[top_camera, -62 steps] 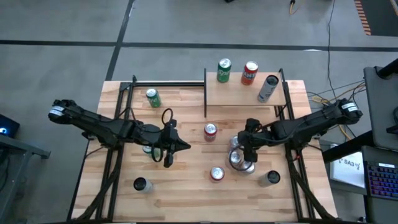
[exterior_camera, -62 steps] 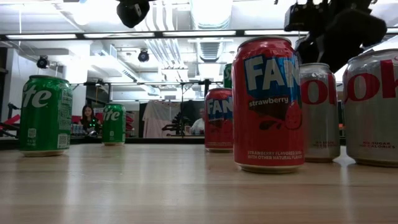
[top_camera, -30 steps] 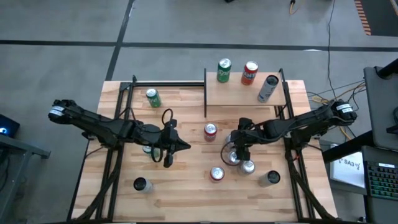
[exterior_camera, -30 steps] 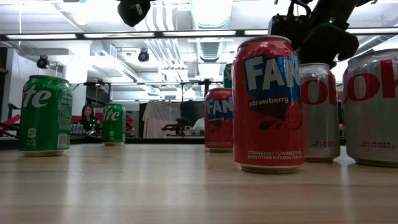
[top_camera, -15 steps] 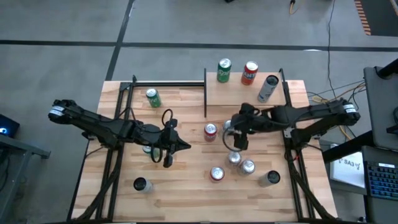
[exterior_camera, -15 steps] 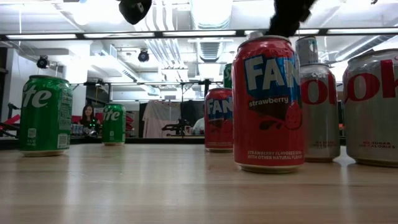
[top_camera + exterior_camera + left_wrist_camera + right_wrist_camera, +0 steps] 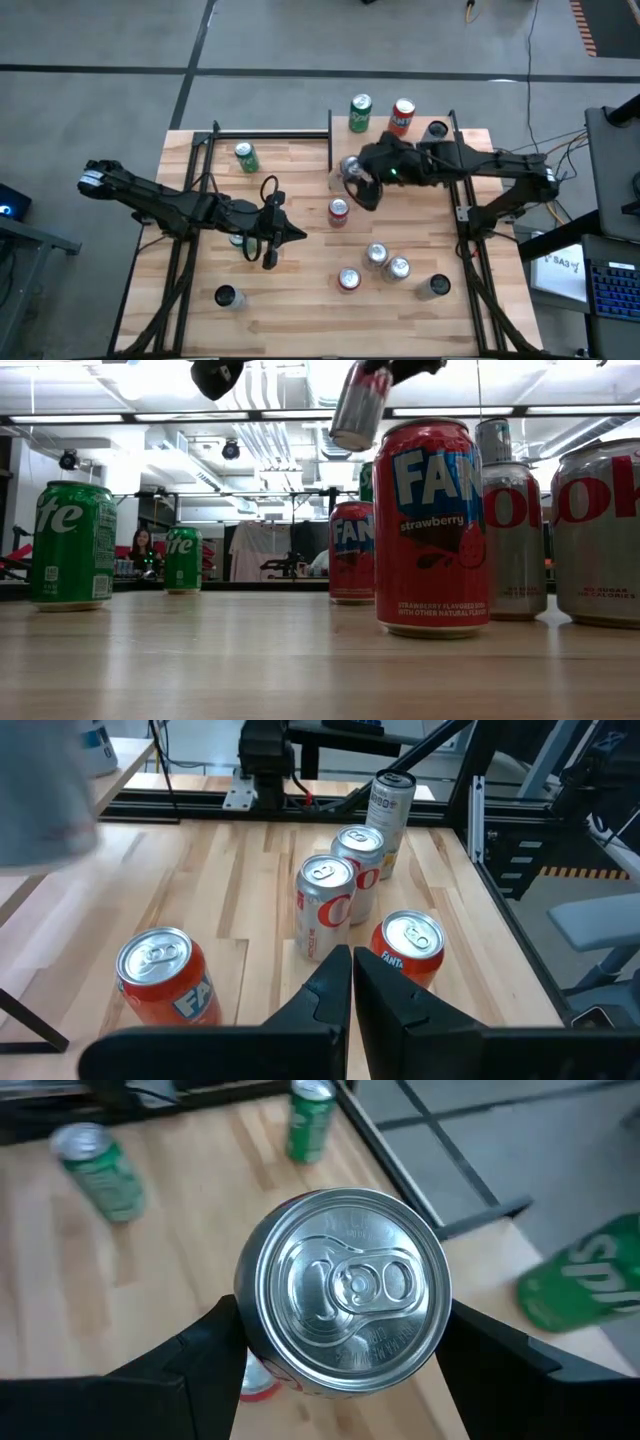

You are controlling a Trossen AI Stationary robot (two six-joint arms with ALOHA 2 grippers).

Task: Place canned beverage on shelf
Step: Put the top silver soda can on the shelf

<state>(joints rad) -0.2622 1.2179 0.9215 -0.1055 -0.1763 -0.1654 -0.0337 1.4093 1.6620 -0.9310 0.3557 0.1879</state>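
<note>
A silver can point(image 7: 349, 169) hangs tilted above the table, beside the near left corner of the shelf point(image 7: 390, 152), with my right gripper point(image 7: 360, 185) shut on it. In the low view the can point(image 7: 358, 402) hangs high under that gripper. In the right wrist view its top point(image 7: 345, 1288) faces the camera. On the shelf stand a green can point(image 7: 360, 113) and a red can point(image 7: 401, 117); a silver one point(image 7: 436, 132) shows behind the arm. My left gripper point(image 7: 274, 236) hovers shut left of the table's middle, touching nothing. My right gripper pinches the silver can's side wall point(image 7: 258, 1330) between its two fingers point(image 7: 210, 1355), one on each side of the upper body. The fingers slant down from the table's right side. The can hangs lifted clear, tilted, its bottom lower than its top.
On the tabletop stand a red can point(image 7: 338, 212), two silver cans point(image 7: 377, 255) point(image 7: 398, 268), another red can point(image 7: 348, 280), a green can point(image 7: 245, 157), and cans near the front corners point(image 7: 225, 297) point(image 7: 435, 288). Black frame posts point(image 7: 330, 150) edge the shelf.
My right gripper has risen from the cluster of silver cans at the near right and gone toward the far edge and leftward, up to the shelf's near left corner. The silver can has come up with it, lifted clear of the table and tipped.
</note>
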